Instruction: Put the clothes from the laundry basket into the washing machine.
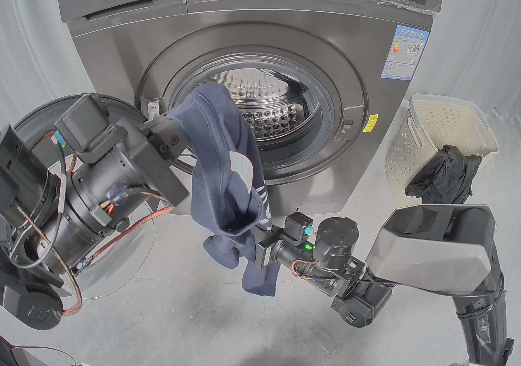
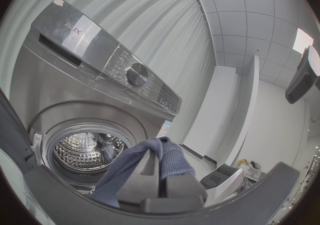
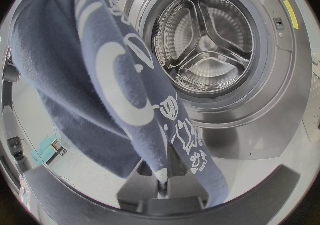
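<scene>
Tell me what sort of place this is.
Probably a staged laundry corner in a lab or studio, not a home: a front-loading washing machine with a navy garment held at its open door, a laundry basket beside it, and white curtains hung behind.
</scene>
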You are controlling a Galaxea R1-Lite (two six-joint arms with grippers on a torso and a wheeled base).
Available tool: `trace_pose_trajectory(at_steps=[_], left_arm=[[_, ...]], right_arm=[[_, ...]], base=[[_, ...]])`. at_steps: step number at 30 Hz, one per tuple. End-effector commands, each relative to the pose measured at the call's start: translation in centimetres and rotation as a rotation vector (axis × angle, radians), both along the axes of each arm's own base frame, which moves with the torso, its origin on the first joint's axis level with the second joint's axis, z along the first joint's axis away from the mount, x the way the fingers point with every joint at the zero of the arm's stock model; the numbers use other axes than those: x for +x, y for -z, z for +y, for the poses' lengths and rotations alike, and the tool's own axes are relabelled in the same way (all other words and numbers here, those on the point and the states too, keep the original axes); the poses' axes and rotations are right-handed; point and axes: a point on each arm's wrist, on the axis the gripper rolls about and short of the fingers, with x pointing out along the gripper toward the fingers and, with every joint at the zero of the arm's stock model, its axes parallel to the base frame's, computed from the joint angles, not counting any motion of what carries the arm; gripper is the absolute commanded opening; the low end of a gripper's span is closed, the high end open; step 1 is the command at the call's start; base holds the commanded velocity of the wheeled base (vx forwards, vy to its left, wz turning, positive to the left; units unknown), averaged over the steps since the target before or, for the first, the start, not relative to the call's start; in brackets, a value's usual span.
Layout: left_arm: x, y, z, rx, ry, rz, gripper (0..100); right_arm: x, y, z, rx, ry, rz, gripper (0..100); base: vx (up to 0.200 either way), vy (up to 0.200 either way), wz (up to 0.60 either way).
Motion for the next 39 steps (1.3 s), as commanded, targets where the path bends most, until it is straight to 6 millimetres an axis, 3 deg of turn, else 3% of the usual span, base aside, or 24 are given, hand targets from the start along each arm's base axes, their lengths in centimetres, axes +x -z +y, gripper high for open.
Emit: trace_pose_trajectory(at_steps=[1, 9, 13, 15, 16, 23, 27, 28, 36, 39], left_arm=[[1.6, 0.5, 0.8, 0.013, -0.068, 0.019, 0], [2.9, 2.1, 2.1, 0.052, -0.127, 0.067, 0], [3.3, 4.6, 2.1, 0.111, -0.136, 0.143, 0], [3.4, 5.3, 2.0, 0.129, -0.136, 0.167, 0], [3.6, 6.8, 2.0, 0.165, -0.140, 0.210, 0], [4.0, 11.7, 1.6, 0.313, -0.126, 0.319, 0], [4.3, 13.2, 1.5, 0.344, -0.126, 0.335, 0], [4.7, 13.9, 1.3, 0.344, -0.131, 0.321, 100], [4.0, 16.8, 1.8, 0.424, -0.122, 0.412, 100], [2.4, 18.4, 1.5, 0.517, -0.042, 0.434, 100]], right_arm=[[-0.1, -2.4, -1.8, 0.021, 0.041, -0.022, 0], [-0.2, -8.1, -6.4, 0.089, 0.139, -0.095, 0], [-0.5, -11.0, -9.0, 0.128, 0.192, -0.145, 0], [-0.7, -11.6, -9.3, 0.137, 0.197, -0.156, 0], [-1.2, -12.3, -9.7, 0.148, 0.199, -0.167, 0], [-3.0, -14.1, -9.9, 0.181, 0.175, -0.193, 0], [-3.3, -14.4, -9.7, 0.186, 0.164, -0.198, 0], [-3.5, -14.5, -9.5, 0.189, 0.156, -0.200, 0], [-3.3, -14.5, -9.4, 0.191, 0.157, -0.200, 0], [-2.8, -14.4, -9.0, 0.192, 0.154, -0.201, 0]], base=[[0.000, 0.000, 0.00], [0.000, 0.000, 0.00], [0.000, 0.000, 0.00], [0.000, 0.000, 0.00], [0.000, 0.000, 0.00], [0.000, 0.000, 0.00], [0.000, 0.000, 0.00], [0.000, 0.000, 0.00], [0.000, 0.000, 0.00], [0.000, 0.000, 0.00]])
